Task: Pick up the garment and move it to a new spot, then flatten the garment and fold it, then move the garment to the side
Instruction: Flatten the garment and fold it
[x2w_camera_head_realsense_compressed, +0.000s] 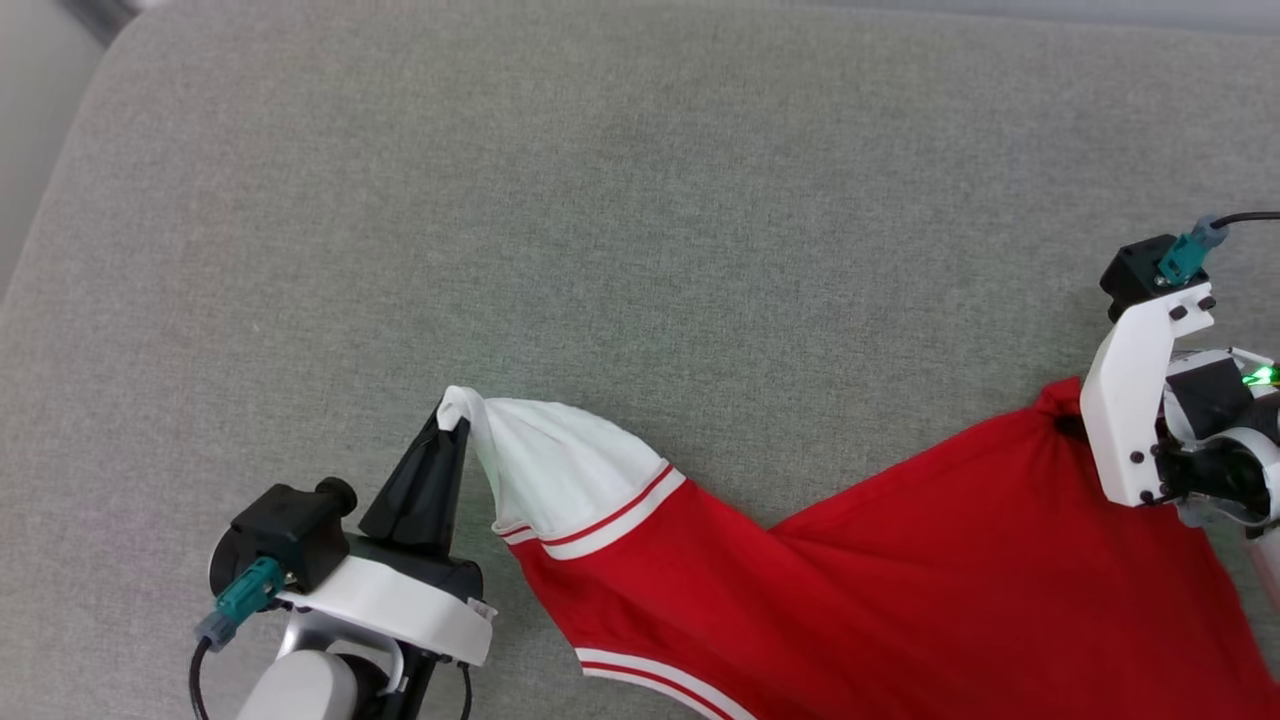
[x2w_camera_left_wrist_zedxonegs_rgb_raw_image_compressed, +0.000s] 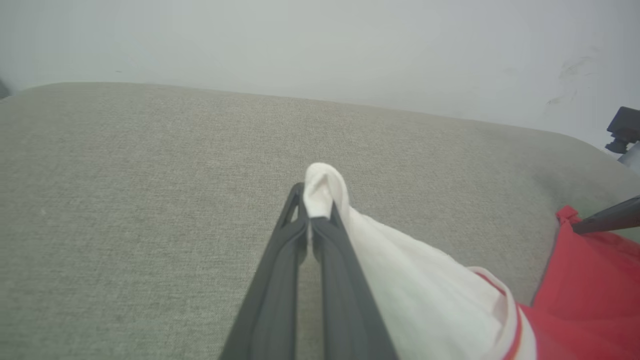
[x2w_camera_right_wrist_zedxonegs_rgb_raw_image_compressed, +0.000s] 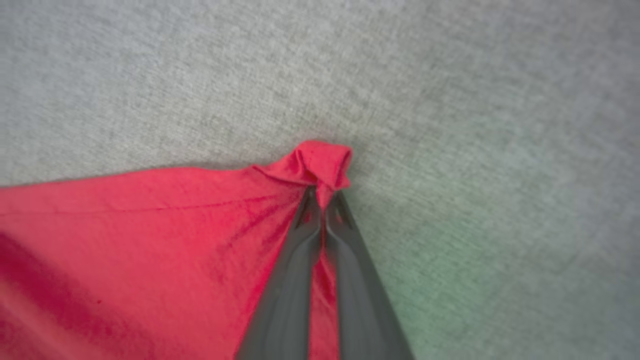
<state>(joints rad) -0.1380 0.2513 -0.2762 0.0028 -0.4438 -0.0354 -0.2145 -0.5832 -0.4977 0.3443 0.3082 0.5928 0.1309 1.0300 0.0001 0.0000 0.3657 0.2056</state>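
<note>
Left jaws clench the sleeve (x2w_camera_head_realsense_compressed: 560, 465) tip of the garment (x2w_camera_head_realsense_compressed: 900, 560); right jaws clench a red corner (x2w_camera_right_wrist_zedxonegs_rgb_raw_image_compressed: 320, 162), seemingly thinly; pulling apart could slip either grip.

You have open grey cushion (x2w_camera_head_realsense_compressed: 620, 180) across the far and left parts. The stretched shirt (x2w_camera_head_realsense_compressed: 900, 560) bars the near right; a wall (x2w_camera_left_wrist_zedxonegs_rgb_raw_image_compressed: 320, 45) rises behind the cushion.

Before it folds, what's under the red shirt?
The grey cushion surface shows all around the garment; whatever lies directly beneath the red cloth is covered and cannot be seen.
</note>
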